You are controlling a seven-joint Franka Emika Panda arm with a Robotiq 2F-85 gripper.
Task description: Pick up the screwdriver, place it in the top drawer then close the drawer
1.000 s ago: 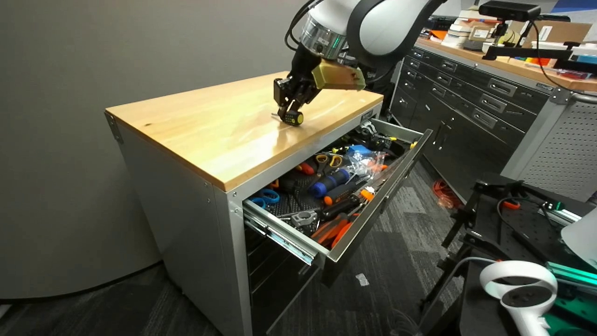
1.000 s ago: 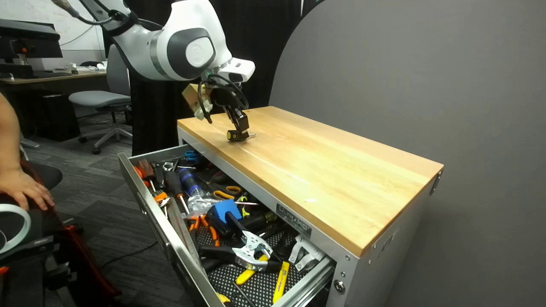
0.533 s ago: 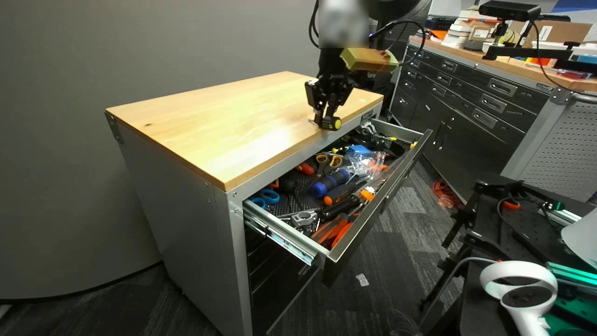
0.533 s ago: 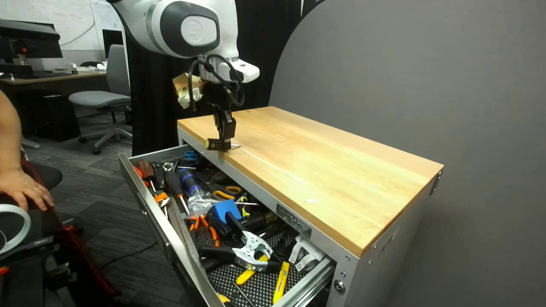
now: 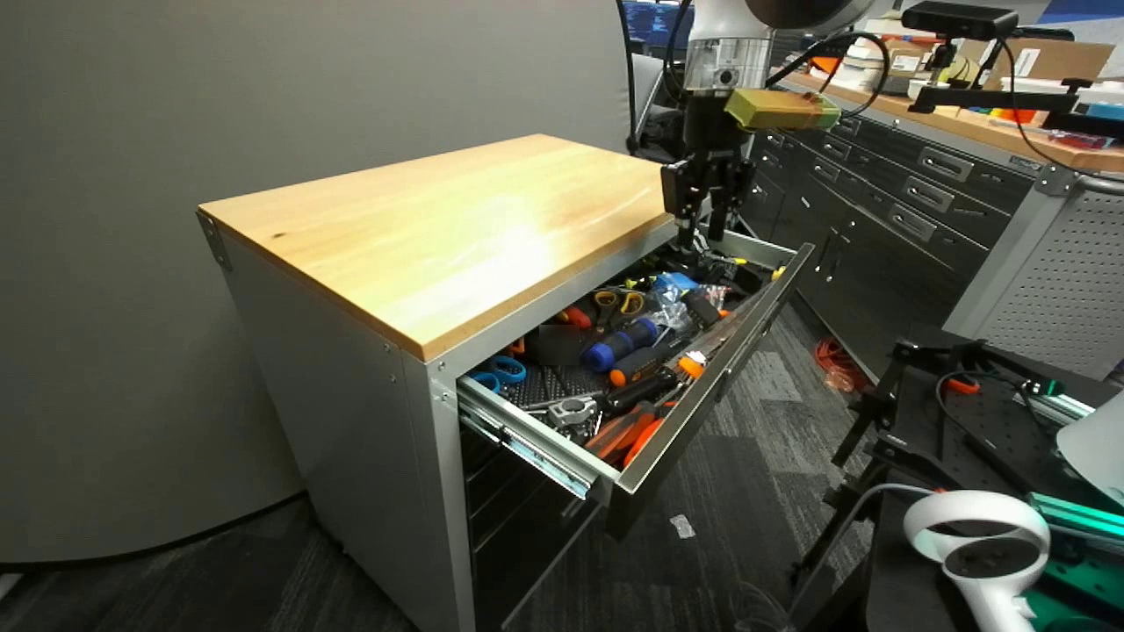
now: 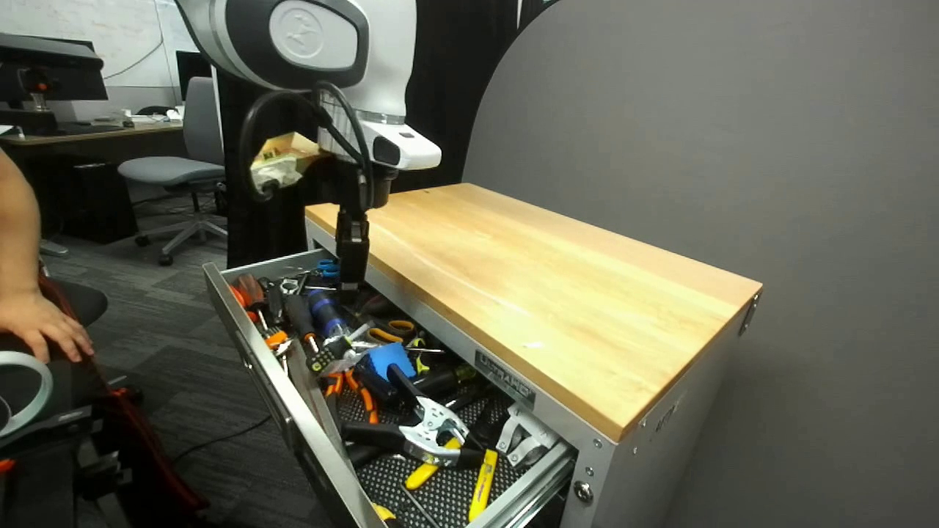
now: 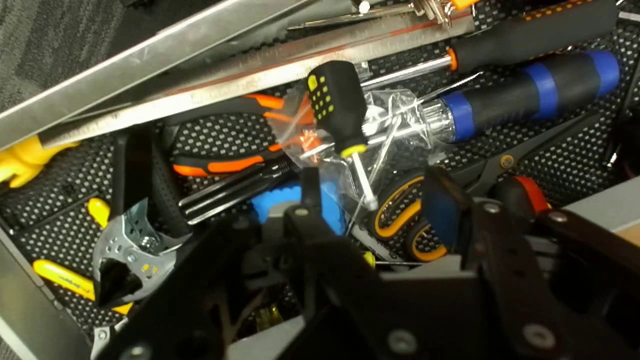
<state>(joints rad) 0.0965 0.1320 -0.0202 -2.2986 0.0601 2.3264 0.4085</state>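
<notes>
Wrist view: my claw (image 7: 371, 187) is gaping wide, empty; upper centre, the screwdriver (image 7: 350, 132) is lying in the drawer (image 7: 127, 70); I am judging it light, stiff, best held by its chunky handle (image 7: 340, 97).

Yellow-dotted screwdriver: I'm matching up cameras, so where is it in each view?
In an exterior view: screwdriver right of centre, mid-height.
In an exterior view: screwdriver left of centre, lower half.
Wrist view: screwdriver upper half, near centre.
Shared landmark, in all three: blue-banded handle.
</notes>
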